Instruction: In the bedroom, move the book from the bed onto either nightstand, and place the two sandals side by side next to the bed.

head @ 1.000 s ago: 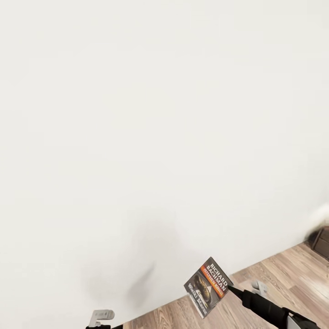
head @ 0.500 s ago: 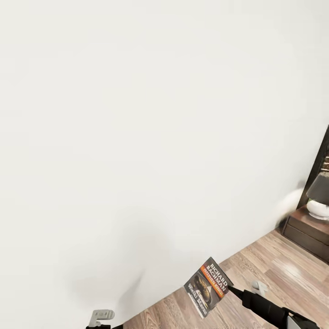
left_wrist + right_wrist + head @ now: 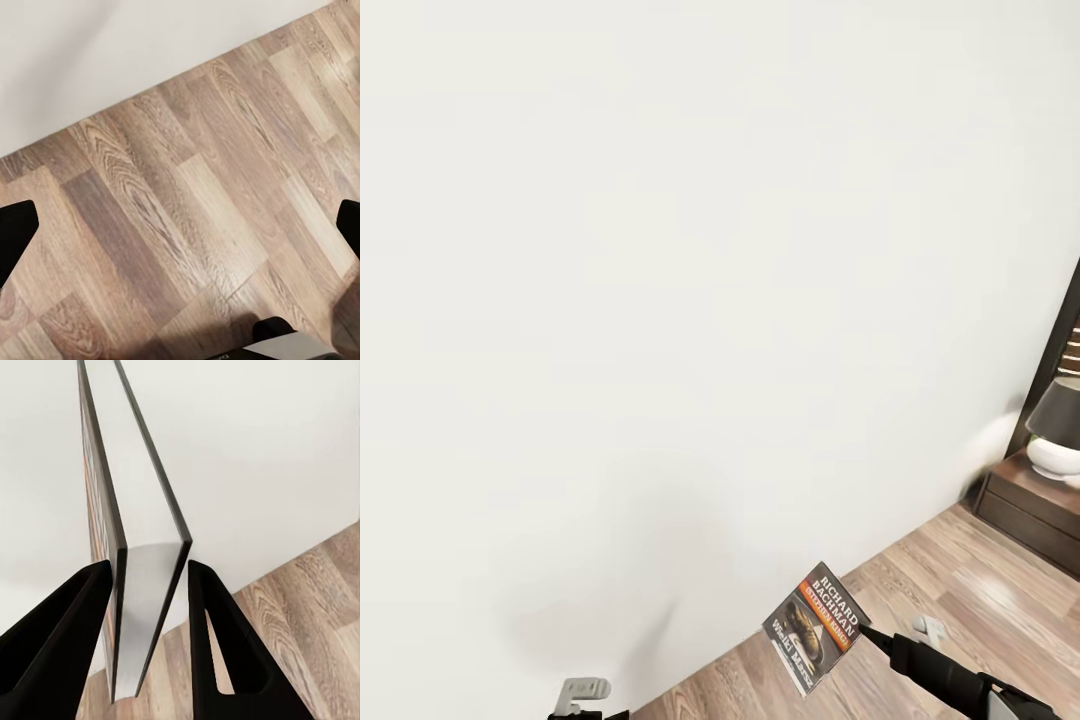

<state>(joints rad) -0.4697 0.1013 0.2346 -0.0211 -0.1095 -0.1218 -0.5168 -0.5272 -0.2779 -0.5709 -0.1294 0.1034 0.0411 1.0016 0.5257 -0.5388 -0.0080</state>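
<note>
You are gripping the book (image 3: 815, 627) in the right gripper (image 3: 150, 577), its 2 fingers (image 3: 64, 622) pressing both covers, and holding it raised above the floor (image 3: 960, 590) near the wall (image 3: 660, 300). The left gripper (image 3: 180, 229) is hanging open over bare floor, its jaws spread wide. The nightstand (image 3: 1035, 510) with its lamp (image 3: 1057, 430) is standing against the wall, well apart from the book

There is one book (image 3: 815, 627). There is one nightstand (image 3: 1032, 510) by the white wall (image 3: 660, 250), and one lamp (image 3: 1057, 428) sits on top of the nightstand.
</note>
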